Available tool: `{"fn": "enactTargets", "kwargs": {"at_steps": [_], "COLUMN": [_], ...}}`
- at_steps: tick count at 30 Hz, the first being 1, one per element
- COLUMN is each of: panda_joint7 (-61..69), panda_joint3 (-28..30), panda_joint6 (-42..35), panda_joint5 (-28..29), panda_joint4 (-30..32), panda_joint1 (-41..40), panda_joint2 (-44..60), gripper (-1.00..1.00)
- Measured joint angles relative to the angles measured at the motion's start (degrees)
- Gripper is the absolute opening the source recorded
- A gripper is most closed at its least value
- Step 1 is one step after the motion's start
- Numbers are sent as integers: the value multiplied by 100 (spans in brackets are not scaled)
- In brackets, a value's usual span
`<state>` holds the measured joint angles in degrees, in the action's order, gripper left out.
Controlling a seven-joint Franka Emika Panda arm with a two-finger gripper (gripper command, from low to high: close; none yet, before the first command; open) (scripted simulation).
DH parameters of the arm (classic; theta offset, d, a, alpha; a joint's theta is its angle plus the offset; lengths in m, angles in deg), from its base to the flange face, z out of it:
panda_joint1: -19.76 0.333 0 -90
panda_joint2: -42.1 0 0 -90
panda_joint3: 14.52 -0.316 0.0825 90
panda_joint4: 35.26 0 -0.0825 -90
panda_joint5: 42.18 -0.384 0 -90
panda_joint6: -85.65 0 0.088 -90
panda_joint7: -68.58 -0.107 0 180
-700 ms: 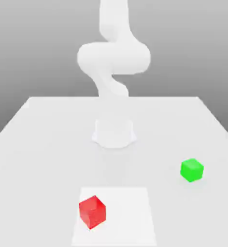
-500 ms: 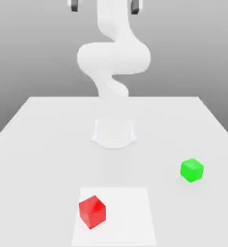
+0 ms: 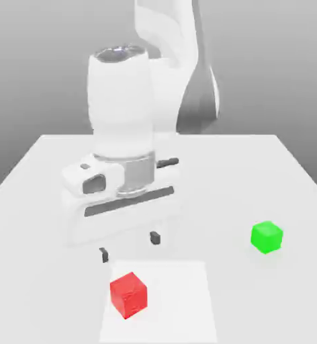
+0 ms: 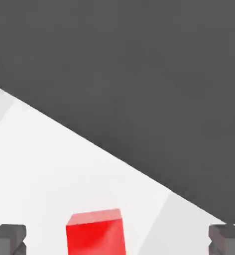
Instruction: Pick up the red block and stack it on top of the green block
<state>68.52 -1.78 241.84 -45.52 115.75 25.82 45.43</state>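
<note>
On the white table (image 3: 47, 175) the wide-spread fingers (image 3: 105, 254) hover at 11 o'clock of the red block (image 3: 128, 294), so an off-centre descent could knock it away from the green block (image 3: 266, 236).

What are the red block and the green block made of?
The red block looks like smooth, slightly shiny plastic: plain flat faces with a soft sheen in the hand view. The green block looks the same, plain and smooth. These are simulator renders, so that is only a guess.
</note>
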Motion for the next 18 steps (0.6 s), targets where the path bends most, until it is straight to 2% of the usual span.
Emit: {"fn": "enactTargets", "kwargs": {"at_steps": [6,7,13,18], "panda_joint7": [610,655,678,345], "panda_joint3": [-456,-539,-582,-297], "panda_joint6": [959,1079,1127,495], "panda_joint5": [-550,-610,-641,-187], "panda_joint4": [-75,-96,-108,16], "panda_joint1": [-352,-421,-457,-271], "panda_joint2": [1244,1387,1458,688], "gripper": [0,-100,-100,-100]}}
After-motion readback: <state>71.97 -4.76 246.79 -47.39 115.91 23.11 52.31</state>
